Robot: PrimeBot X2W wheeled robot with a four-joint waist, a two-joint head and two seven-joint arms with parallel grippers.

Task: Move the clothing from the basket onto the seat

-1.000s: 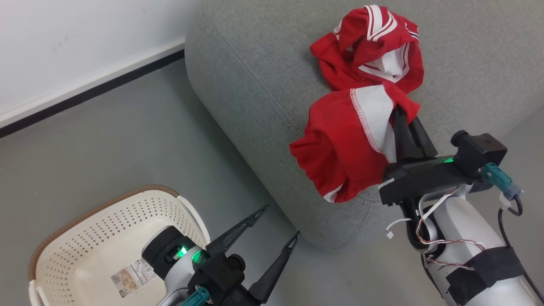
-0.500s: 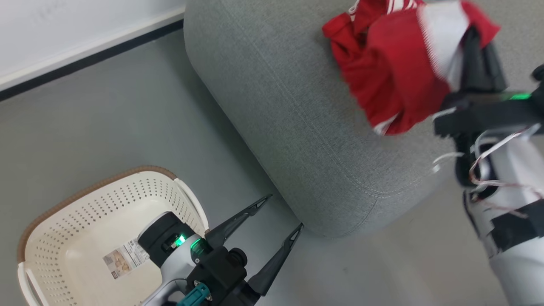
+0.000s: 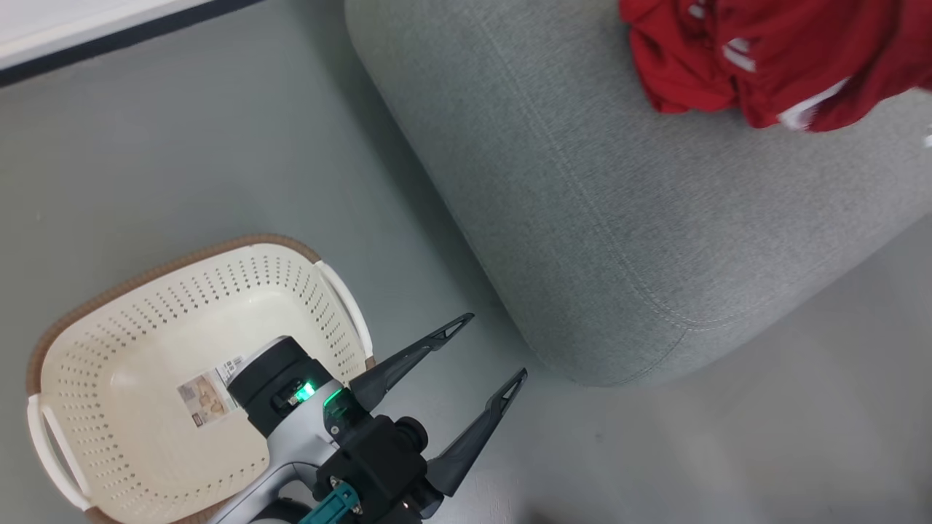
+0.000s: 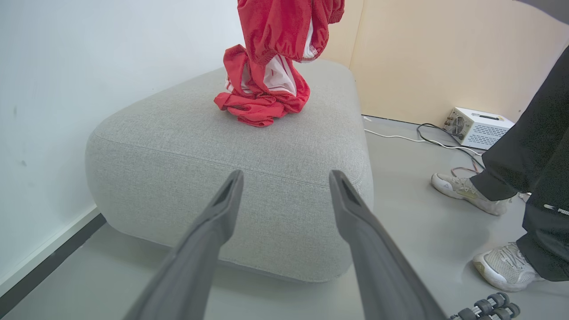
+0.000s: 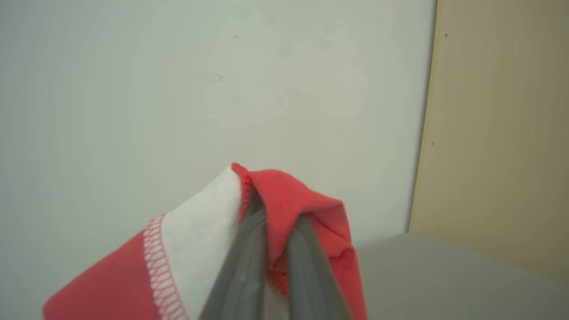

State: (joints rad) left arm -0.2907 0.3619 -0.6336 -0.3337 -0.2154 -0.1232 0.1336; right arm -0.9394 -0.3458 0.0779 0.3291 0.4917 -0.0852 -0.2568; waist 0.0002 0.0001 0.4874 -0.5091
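One red piece of clothing (image 4: 262, 95) with white stripes lies crumpled on top of the grey seat (image 4: 231, 146). A second red garment (image 4: 289, 26) hangs just above it, and my right gripper (image 5: 275, 213) is shut on its red-and-white edge (image 5: 289, 200). In the head view both garments blur together as red clothing (image 3: 764, 58) at the seat's (image 3: 619, 218) far end. My left gripper (image 3: 496, 345) stands open over the floor between the basket (image 3: 95, 306) and the seat, holding nothing. The basket's bare base carries a barcode sticker.
A person's dark trouser legs and white shoes (image 4: 462, 193) stand on the floor right of the seat. Behind them are a white box device (image 4: 478, 126) and cables. A white wall with a dark skirting runs behind the seat.
The head camera has shifted. My right gripper has carried its red garment up and further over the seat, toward the garment lying there. The left gripper stays open in place.
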